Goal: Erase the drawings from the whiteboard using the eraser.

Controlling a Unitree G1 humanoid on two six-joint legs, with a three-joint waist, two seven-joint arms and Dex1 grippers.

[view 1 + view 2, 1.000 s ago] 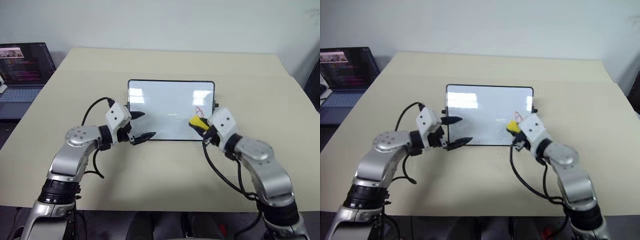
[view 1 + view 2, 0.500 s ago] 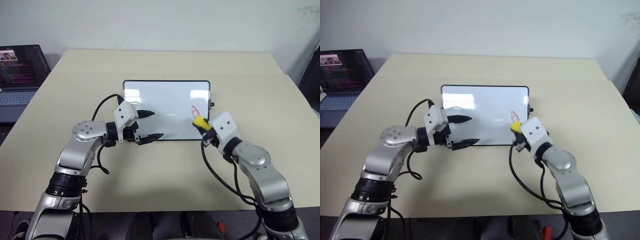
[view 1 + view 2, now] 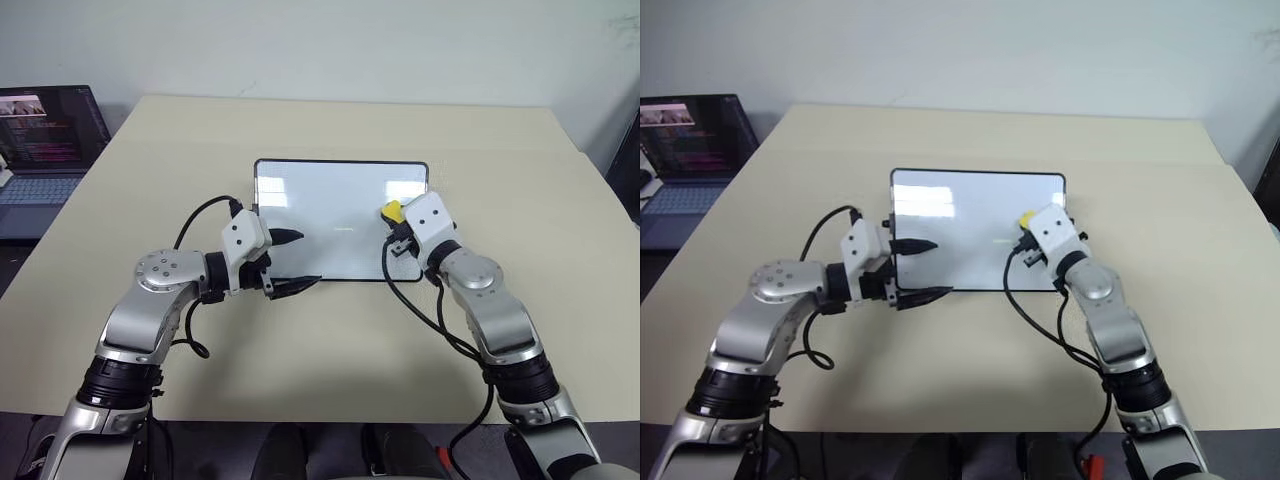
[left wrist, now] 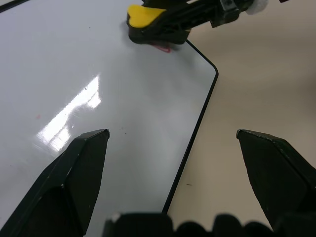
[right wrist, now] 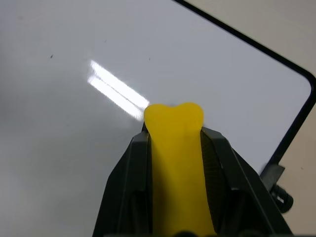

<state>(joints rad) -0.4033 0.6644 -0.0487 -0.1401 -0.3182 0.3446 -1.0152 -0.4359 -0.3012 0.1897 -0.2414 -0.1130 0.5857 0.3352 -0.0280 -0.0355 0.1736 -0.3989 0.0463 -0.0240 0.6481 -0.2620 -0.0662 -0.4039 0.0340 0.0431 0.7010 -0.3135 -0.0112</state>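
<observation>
While clamped in right pincer (image 3: 393, 222) | eraser (image 3: 391, 211) presses whiteboard (image 3: 330, 215) | left pincer (image 3: 292, 262) gapes empty

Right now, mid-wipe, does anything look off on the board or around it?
Nothing stands out. The whiteboard lies flat and square on the table, frame intact. The right hand holds the eraser squeezed between its fingers, over the board's right part. A bit of red drawing peeks out under it. The left hand is open at the board's near-left corner.

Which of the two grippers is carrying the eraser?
The right gripper, shut on the yellow eraser over the whiteboard. The left gripper is open and empty at the board's near left edge.
</observation>
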